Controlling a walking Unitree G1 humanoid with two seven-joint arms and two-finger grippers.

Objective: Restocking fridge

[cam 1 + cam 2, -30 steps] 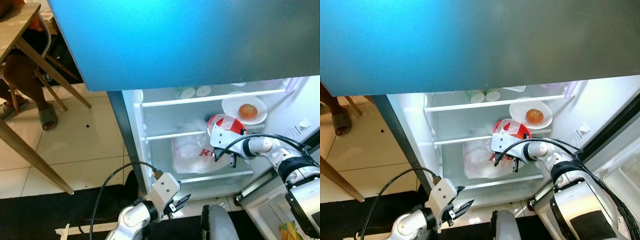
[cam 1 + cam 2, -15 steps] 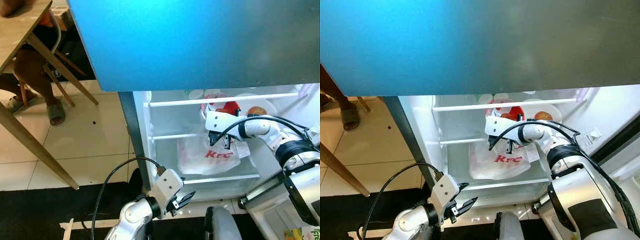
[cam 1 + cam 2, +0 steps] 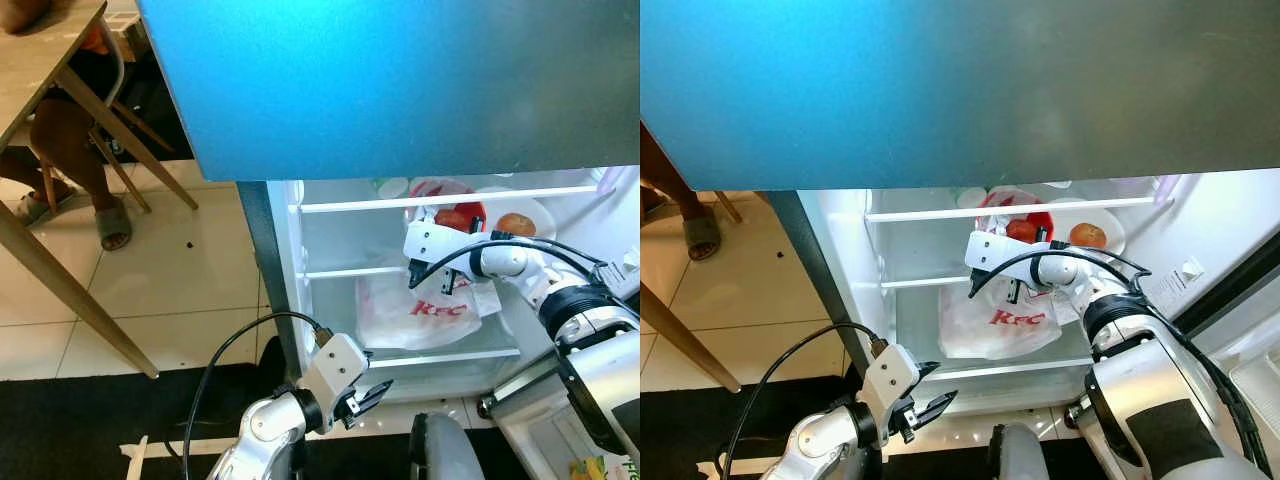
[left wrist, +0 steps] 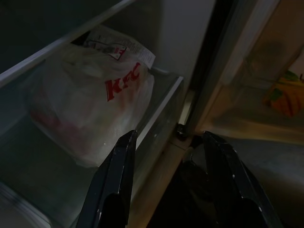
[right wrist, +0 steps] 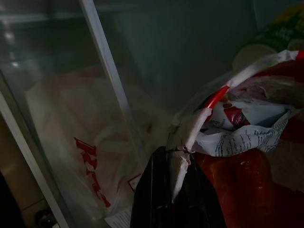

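Note:
The fridge stands open before me. My right gripper is inside it at middle-shelf height, shut on the crumpled rim of a red-and-white bucket with red contents; the wrist view shows the rim pinched at the right gripper. Below the red bucket lies a white KFC bag on the lower glass shelf. My left gripper hangs low by the fridge's base, open and holding nothing. In its wrist view, the left gripper looks toward the KFC bag.
A white plate with an orange fruit sits right of the red bucket. Small white cups stand at the back. A wooden table and a seated person's sandalled foot are at the left. The blue upper door overhangs.
The camera has shifted. My right gripper has lifted the red bucket up and a little left, from below the plate to beside it. The left gripper has stayed low and open.

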